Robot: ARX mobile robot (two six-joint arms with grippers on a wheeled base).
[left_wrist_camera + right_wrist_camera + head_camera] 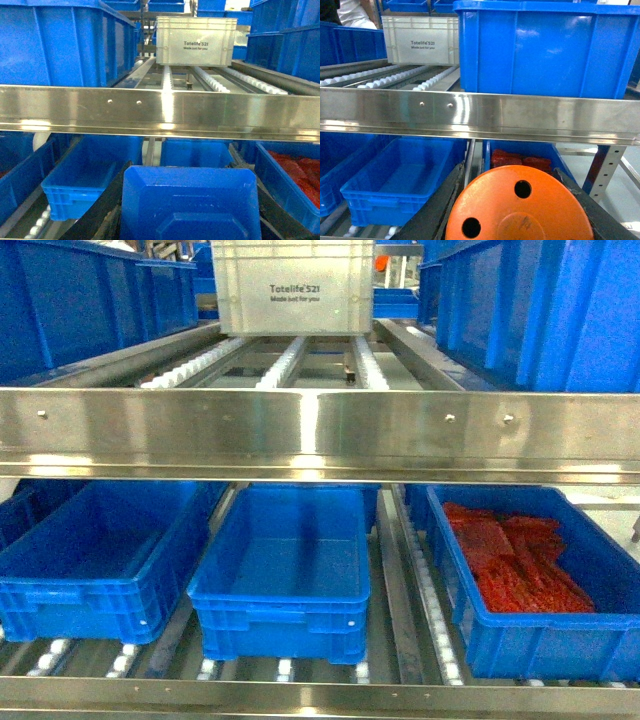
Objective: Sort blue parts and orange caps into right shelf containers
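Blue parts and orange caps do not appear in my head view. I see three bright blue crates on the lower roller shelf: the left crate [95,565], the middle crate [283,580] and the right crate [545,590]. The left and middle crates show bare floors. The right crate holds a layer of red pieces [515,560]. A stainless steel rail [320,435] crosses the frame above them. On the upper roller track, a pale grey crate [293,285] with printed lettering sits at the far end, with tall blue crates on both sides. Neither gripper appears in this view.

In my left wrist view, a blue part [190,202] fills the lower centre of the frame. Dark gripper fingers [107,210] flank it on both sides, so I read the left gripper [190,220] as clamped on the blue part. The part sits in front of the lower shelf, below the steel rail [160,112]. Behind it I see a blue crate [85,187] to the left and a crate with red contents [295,175] to the right.

In my right wrist view, an orange cap [520,207] with two round holes fills the lower centre. Dark fingers [440,210] run along both of its sides, so I read the right gripper [520,225] as clamped on the orange cap. The cap sits below the steel rail [480,115]. A blue crate [400,185] lies behind it to the left. A crate holding red pieces [520,161] lies directly behind it. A large blue crate [545,47] stands on the upper shelf.
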